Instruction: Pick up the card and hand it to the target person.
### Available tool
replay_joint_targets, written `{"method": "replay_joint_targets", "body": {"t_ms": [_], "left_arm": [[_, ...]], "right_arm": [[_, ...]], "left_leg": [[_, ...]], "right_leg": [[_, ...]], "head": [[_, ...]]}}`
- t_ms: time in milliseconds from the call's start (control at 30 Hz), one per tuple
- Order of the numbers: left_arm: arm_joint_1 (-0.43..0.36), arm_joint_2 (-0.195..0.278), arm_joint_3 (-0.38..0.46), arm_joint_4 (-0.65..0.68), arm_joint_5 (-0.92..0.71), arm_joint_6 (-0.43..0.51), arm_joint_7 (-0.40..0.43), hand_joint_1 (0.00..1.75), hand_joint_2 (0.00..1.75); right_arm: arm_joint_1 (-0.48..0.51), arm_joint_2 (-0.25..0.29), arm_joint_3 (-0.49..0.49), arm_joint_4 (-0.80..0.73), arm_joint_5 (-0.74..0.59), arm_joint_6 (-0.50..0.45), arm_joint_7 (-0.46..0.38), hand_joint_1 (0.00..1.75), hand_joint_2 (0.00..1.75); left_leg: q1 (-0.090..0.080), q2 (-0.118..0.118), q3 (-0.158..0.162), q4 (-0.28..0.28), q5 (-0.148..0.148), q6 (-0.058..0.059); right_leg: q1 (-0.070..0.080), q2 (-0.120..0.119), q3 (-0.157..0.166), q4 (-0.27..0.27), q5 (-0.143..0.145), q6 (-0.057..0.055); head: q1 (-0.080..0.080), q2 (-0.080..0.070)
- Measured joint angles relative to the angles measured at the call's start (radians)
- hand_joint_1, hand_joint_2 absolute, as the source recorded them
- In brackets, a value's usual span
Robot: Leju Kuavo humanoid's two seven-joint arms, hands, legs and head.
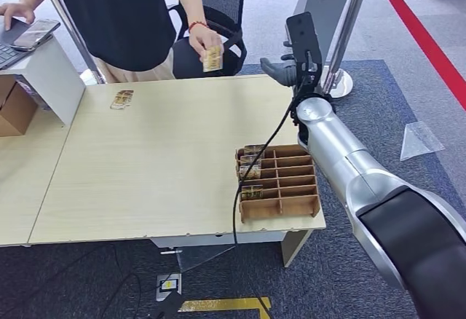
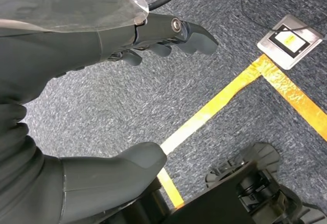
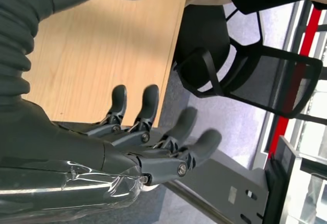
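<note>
Your right hand (image 1: 283, 68) is hanging over the far right corner of the wooden table (image 1: 164, 159), fingers (image 3: 181, 127) spread and holding nothing. The card (image 1: 212, 59) is sitting in the person's hand (image 1: 204, 42), raised above the table's far edge, near your hand but not touching it. By the look of it the handover is already made, so you are now in the letting-go step. Keep the fingers apart, and draw the arm back along its own line, clear of the black office chair (image 1: 223, 20) just beyond the table edge. Watch the cable (image 1: 258, 159) trailing from your wrist across the brown compartment tray (image 1: 299, 202), where more cards (image 1: 253, 170) are standing in the left column; a drag could tip them. Another card (image 1: 121, 100) is lying near the far left corner. Your left hand (image 2: 115, 96) is hanging over the carpet, fingers apart, carrying nothing.
</note>
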Motion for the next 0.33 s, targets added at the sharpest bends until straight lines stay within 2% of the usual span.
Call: {"method": "replay_joint_targets", "body": {"t_ms": [100, 233, 333], "left_arm": [[0.002, 0.001, 0.000, 0.000, 0.003, 0.001, -0.003, 0.00, 1.75], [0.003, 0.005, 0.000, 0.000, 0.010, -0.003, -0.005, 0.00, 1.75], [0.004, 0.006, 0.000, 0.000, 0.013, -0.004, -0.005, 0.00, 1.75]], "right_arm": [[-0.005, -0.002, 0.001, 0.003, 0.011, 0.056, -0.009, 0.00, 1.75], [-0.031, -0.038, 0.013, -0.013, 0.070, 0.183, 0.050, 0.00, 1.75], [-0.038, -0.047, 0.016, -0.021, 0.082, 0.198, 0.066, 0.00, 1.75]], "left_leg": [[0.000, 0.000, 0.000, 0.000, 0.000, 0.000], [0.000, 0.000, 0.000, 0.001, 0.000, 0.000], [0.000, 0.000, 0.000, 0.001, 0.000, 0.000]], "right_leg": [[0.000, 0.000, -0.001, 0.000, 0.000, 0.000], [0.000, 0.000, -0.001, 0.000, 0.000, 0.000], [0.000, 0.000, -0.001, 0.000, 0.000, 0.000]], "head": [[0.000, 0.000], [0.000, 0.000], [0.000, 0.000]]}}
